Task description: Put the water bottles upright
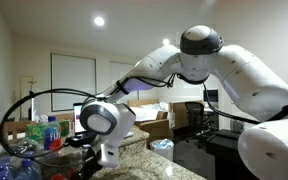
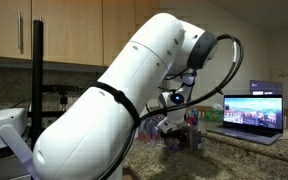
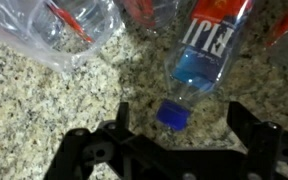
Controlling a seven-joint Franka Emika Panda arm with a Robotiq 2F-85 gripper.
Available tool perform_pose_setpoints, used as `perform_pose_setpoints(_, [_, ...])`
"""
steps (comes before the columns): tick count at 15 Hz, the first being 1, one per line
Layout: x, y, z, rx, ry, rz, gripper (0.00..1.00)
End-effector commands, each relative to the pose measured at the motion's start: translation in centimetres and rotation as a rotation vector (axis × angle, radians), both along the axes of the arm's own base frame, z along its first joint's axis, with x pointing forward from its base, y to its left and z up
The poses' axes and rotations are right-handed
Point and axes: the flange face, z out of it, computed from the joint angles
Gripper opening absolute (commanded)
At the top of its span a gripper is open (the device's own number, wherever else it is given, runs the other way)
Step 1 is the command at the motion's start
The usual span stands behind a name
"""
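granite counter [image 3: 44, 100] holds a lying, blue-capped, red-labelled water bottle [image 3: 199, 62].

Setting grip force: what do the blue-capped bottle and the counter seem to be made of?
Blue-capped bottle: probably thin clear plastic, glossy; its body is see-through with highlights.
Counter: likely polished granite or a look-alike, by its beige-and-black speckle.

Surface: speckled granite countertop [image 3: 44, 100]
Lying flat: blue-capped water bottle [image 3: 199, 60]
Beside it: clear red-banded bottle [image 3: 54, 25], possibly also toppled
Also: open laptop [image 2: 254, 112]
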Motion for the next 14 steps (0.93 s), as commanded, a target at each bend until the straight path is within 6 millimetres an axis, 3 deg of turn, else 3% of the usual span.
perform_pose_setpoints(1, [2.6, 2.2, 0.2, 0.122, 0.014, -0.032, 1.0])
perform_pose_setpoints(4, [3.1, 1.9, -0.5, 0.134, 0.018, -0.05, 1.0])
perform_pose_setpoints(11, [1.2, -0.2, -3.5, 0.117, 0.133, -0.16, 1.0])
perform_pose_setpoints(14, [0.9, -0.8, -3.8, 0.106, 0.148, -0.188, 1.0])
